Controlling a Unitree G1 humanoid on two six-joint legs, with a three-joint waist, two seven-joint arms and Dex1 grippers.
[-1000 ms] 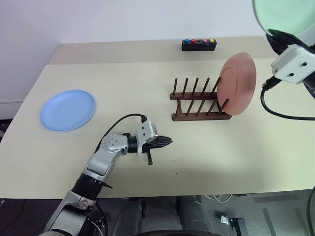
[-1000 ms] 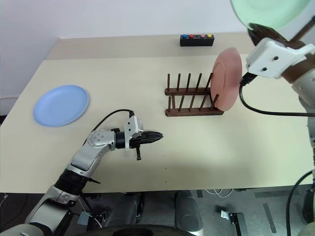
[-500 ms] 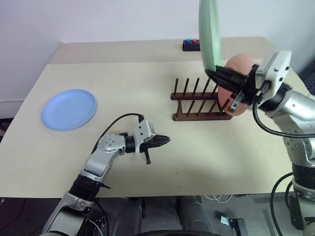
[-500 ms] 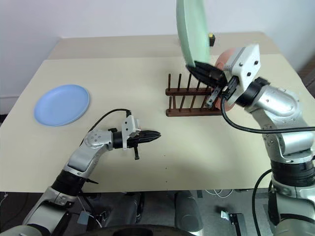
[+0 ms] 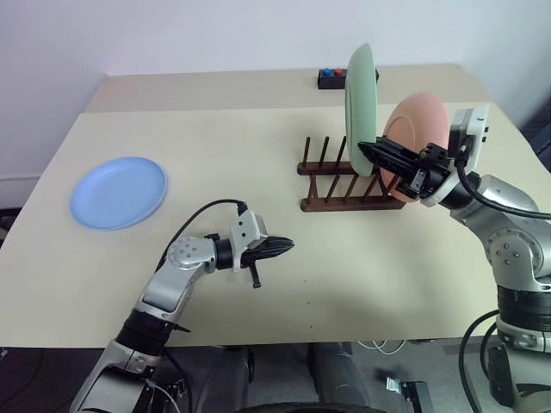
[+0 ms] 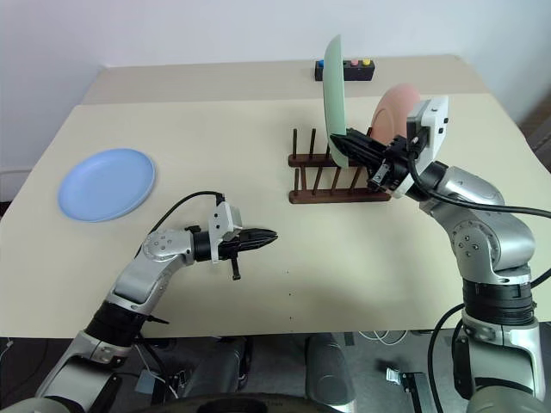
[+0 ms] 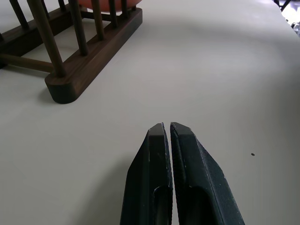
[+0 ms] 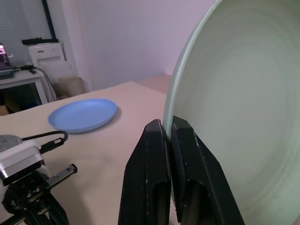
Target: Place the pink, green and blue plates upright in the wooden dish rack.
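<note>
Over the wooden dish rack (image 5: 351, 184) I have the right gripper (image 5: 372, 151) clamped on the lower rim of the green plate (image 5: 361, 108), which stands on edge, nearly vertical, above the rack's pegs. From the head cameras I cannot tell for certain whether its bottom edge touches the rack or hangs just above it; it looks to sit over the slots next to the pink one. My right wrist view shows both black fingers (image 8: 155, 154) pinched tight on the plate's edge, with the pale green face curving away beside them.

I see the pink plate (image 5: 417, 142) already upright at the rack's right end, leaning slightly between the pegs, just behind my right gripper. The blue plate (image 5: 118, 191) lies flat on the table (image 5: 258, 138) well off to the left, apart from the rack and from both arms.

My left gripper (image 5: 284, 247) hovers low over the table in front of the rack and to its left, pointing toward the right, its fingers pressed together with nothing between them. In the left wrist view I see the two closed tips (image 7: 171, 136) above bare tabletop, with the near end of the rack ahead and a sliver of the pink plate beyond the pegs. At the table's far edge, behind the green plate, I see a black box with coloured buttons (image 5: 331, 79).
</note>
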